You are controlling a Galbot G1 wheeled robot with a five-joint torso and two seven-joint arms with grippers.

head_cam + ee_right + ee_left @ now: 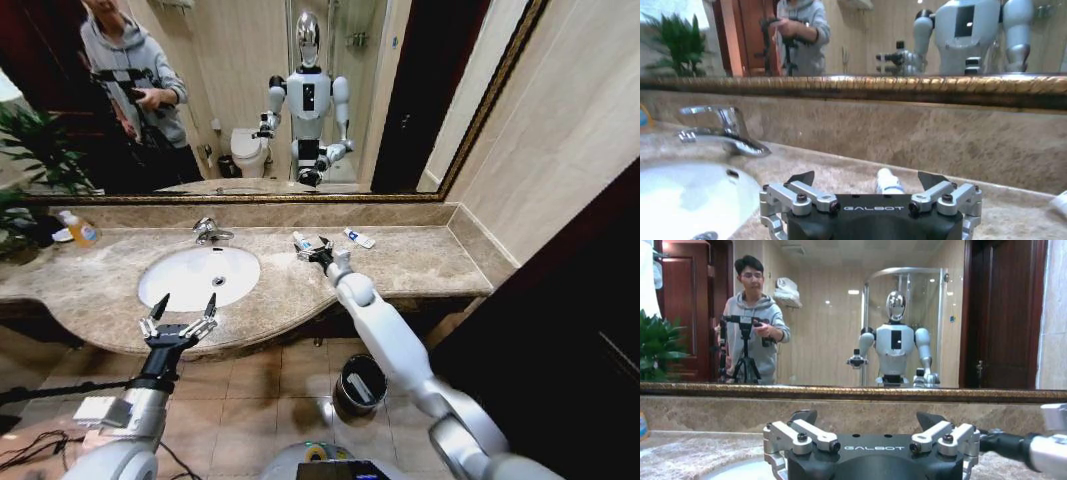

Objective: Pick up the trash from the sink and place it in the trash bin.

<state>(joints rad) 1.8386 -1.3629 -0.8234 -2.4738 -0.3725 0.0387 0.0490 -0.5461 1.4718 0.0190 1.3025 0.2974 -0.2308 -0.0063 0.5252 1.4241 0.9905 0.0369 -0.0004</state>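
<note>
The white oval sink [170, 285] shows a bare basin with its drain hole. Two small white tubes with blue marks lie on the marble counter to its right, one [301, 240] near the faucet side and one [359, 238] farther right. My right gripper [318, 250] is open well above the counter, right behind the nearer tube [888, 182], which lies ahead between its spread fingers [867, 178]. My left gripper [181, 309] hangs open and holds nothing over the sink's front rim [867, 417]. The black trash bin [360, 383] stands on the floor under the counter's right part.
A chrome faucet [211, 232] stands behind the basin. An orange bottle [80, 231] and a plant [25, 170] are at the counter's far left. A mirror and marble backsplash close the back. A wall bounds the right end.
</note>
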